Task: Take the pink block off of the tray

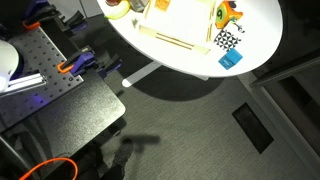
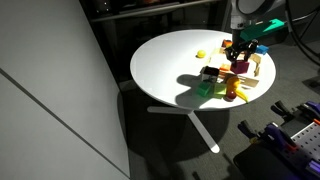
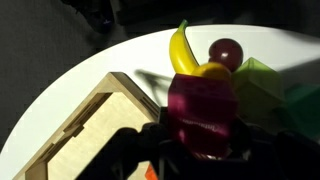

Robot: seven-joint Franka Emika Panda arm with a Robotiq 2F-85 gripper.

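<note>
In an exterior view the tray (image 1: 178, 38) lies on the white table (image 1: 140, 45); in an exterior view the gripper (image 2: 240, 60) hangs above that table. Wrist view: its fingers pinch the pink block (image 3: 204, 108) — off the tray's corner, just before a banana (image 3: 181, 50).

— Lower left of the wrist view, the tray (image 3: 90, 125): pale wood, matt, grain showing.
— And the banana (image 3: 182, 55) up top?
— Glossy, plastic by the look. The dark red ball (image 3: 228, 50) beside it catches a highlight too.
— The pink block (image 3: 203, 105), centre?
— Smooth, with a dull sheen. And the table (image 3: 70, 75), upper left, is smooth matt white.
</note>
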